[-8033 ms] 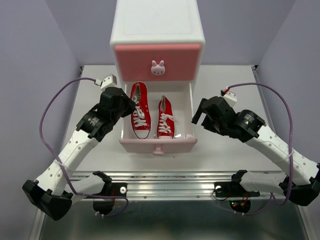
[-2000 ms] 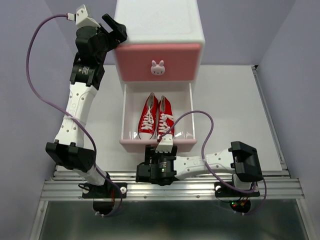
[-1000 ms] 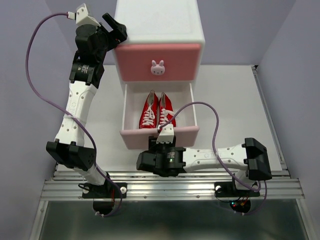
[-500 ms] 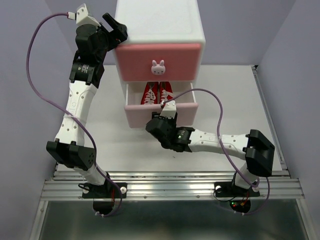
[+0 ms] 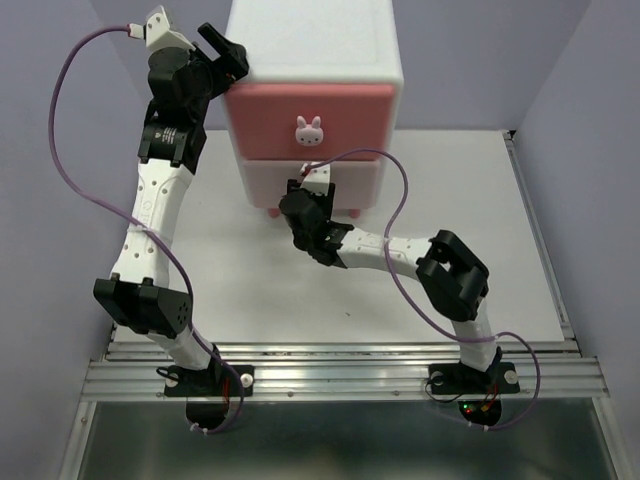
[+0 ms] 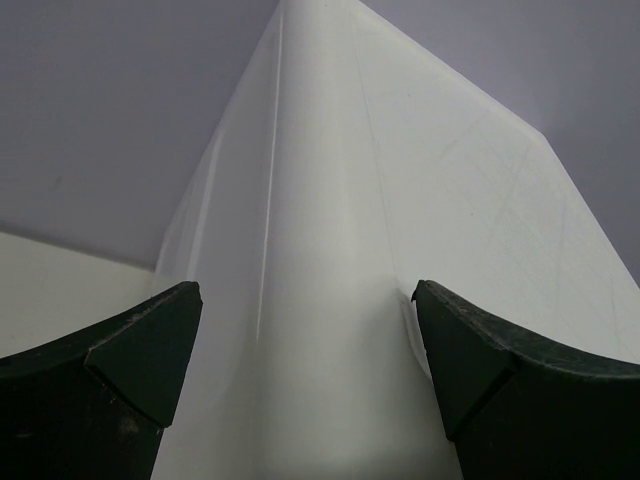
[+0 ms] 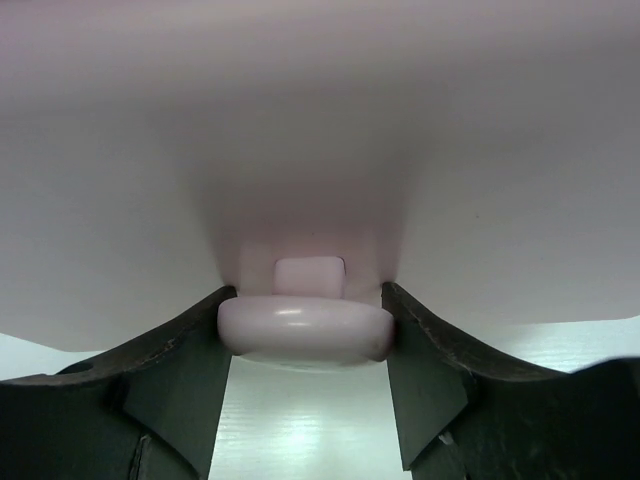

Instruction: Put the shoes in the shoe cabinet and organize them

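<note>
The shoe cabinet (image 5: 315,40) stands at the back centre with both drawers shut. The shoes are hidden. My right gripper (image 5: 308,196) reaches the pale pink lower drawer front (image 5: 350,180). In the right wrist view the right gripper (image 7: 305,330) is shut on that drawer's knob (image 7: 305,328), a finger pressed to each side. My left gripper (image 5: 225,52) sits high at the cabinet's top left corner. The left wrist view shows the left gripper (image 6: 305,340) open, its fingers (image 6: 140,350) astride the white corner of the cabinet (image 6: 330,250).
The darker pink upper drawer (image 5: 350,115) carries a white bunny knob (image 5: 309,127). White tabletop (image 5: 480,220) spreads in front of and beside the cabinet. Purple walls close in on both sides. A metal rail (image 5: 340,360) runs along the near edge by the arm bases.
The lower drawer, open with the red shoes showing, has been pushed fully in by my right gripper holding its knob. The shoes went out of sight. The left arm rose to the cabinet's top left corner.
</note>
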Controlling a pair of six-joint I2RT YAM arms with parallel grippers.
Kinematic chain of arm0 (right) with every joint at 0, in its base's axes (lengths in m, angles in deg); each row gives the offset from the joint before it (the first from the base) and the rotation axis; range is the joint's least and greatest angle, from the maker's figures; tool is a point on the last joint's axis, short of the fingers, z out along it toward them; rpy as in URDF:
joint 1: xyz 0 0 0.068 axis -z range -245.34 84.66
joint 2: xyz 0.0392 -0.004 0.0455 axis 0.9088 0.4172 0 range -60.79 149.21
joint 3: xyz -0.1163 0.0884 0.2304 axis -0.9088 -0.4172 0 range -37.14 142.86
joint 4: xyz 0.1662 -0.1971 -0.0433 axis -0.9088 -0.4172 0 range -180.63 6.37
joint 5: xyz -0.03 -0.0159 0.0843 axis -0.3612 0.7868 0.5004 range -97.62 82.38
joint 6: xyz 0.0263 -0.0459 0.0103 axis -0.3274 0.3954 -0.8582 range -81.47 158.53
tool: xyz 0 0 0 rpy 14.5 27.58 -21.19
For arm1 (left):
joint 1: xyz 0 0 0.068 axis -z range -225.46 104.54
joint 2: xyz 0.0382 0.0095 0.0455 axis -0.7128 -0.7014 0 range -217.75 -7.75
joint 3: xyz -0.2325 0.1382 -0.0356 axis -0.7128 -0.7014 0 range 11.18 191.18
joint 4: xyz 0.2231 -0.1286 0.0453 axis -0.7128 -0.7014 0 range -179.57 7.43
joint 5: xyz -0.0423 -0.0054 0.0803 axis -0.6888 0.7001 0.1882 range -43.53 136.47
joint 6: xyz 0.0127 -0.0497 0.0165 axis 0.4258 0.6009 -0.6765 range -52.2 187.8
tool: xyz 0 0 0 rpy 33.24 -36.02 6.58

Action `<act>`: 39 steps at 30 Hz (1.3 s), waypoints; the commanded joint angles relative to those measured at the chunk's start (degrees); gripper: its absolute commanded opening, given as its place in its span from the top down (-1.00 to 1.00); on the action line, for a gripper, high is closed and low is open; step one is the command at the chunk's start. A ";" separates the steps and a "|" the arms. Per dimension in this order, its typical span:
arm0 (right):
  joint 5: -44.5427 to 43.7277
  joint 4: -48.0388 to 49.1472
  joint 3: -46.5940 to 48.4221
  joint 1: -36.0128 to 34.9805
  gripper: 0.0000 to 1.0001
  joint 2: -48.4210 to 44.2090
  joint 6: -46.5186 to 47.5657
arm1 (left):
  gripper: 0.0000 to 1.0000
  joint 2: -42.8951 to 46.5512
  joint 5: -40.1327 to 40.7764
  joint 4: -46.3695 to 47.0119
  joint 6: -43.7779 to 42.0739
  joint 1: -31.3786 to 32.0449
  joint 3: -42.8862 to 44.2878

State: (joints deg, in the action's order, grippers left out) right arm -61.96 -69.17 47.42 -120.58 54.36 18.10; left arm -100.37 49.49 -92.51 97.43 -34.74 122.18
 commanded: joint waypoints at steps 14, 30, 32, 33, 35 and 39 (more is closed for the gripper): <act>3.01 8.14 -4.73 0.94 -1.00 -8.96 -7.08 | -0.97 -3.71 -2.76 -12.03 -2.12 0.79 1.06; 2.77 -48.71 -21.27 -4.26 -1.00 -43.24 -35.37 | -0.97 -1.78 7.34 -22.76 -1.41 0.71 20.56; 2.76 -52.85 -22.32 -4.26 -1.00 -45.01 -38.63 | -0.97 -0.64 9.80 -23.11 -1.59 0.70 22.41; 2.76 -54.87 -22.85 -4.26 -1.00 -45.89 -41.25 | -0.97 0.93 11.02 -23.46 -1.68 0.70 22.94; 3.45 -59.00 -24.96 -4.26 -1.00 -48.26 -48.11 | -0.97 3.74 14.79 -24.25 -1.42 0.27 21.90; 5.83 -62.52 -26.98 -4.26 -1.00 -49.41 -51.55 | -0.97 9.71 19.29 -25.21 -0.46 -1.40 13.66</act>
State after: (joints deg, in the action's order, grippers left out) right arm -56.00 -123.74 21.12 -124.89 6.41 -25.63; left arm -99.13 61.62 -116.84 97.17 -34.70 140.12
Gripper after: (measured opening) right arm 0.995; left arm 0.986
